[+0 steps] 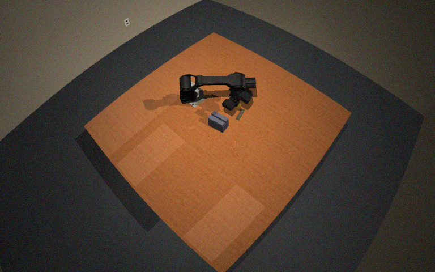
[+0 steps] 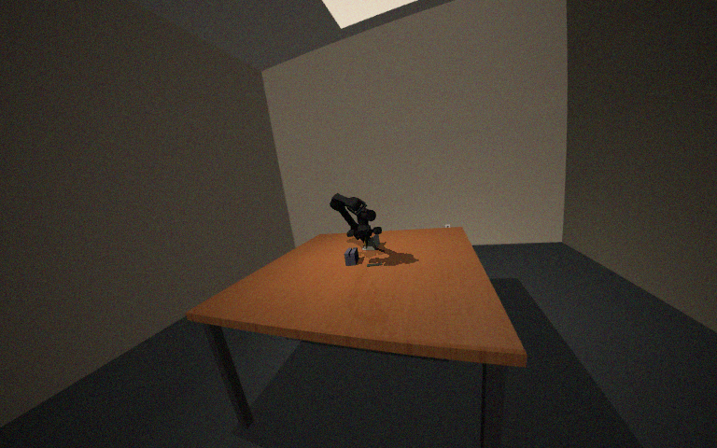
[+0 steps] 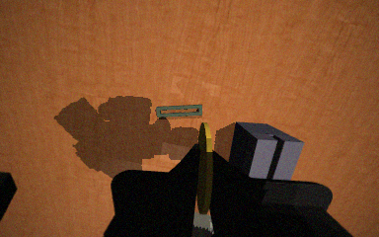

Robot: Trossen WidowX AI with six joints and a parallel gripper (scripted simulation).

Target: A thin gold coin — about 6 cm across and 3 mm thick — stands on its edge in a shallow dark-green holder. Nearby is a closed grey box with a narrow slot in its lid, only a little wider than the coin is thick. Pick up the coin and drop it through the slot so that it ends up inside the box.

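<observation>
The gold coin [image 3: 205,170] [image 1: 239,106] is seen nearly edge-on, upright in the wrist view, and sticks out past the fingertips. My gripper [image 3: 199,148] [image 1: 238,103] [image 2: 364,241] is shut on it, above the table. The dark-green holder [image 3: 178,107] [image 1: 238,118] [image 2: 373,265] lies empty on the table, beyond the coin in the wrist view. The closed grey box [image 3: 263,159] [image 1: 218,123] [image 2: 350,258] stands to the right of the coin in the wrist view. Its dark lid slot leans slightly right of the coin's line there. The coin is not over the box.
The wooden table [image 1: 234,160] [image 2: 338,301] [image 3: 99,39] bears the box and holder. The arm's pale base [image 1: 194,103] stands behind the box in the top view. The arm's shadow falls left of the coin in the wrist view.
</observation>
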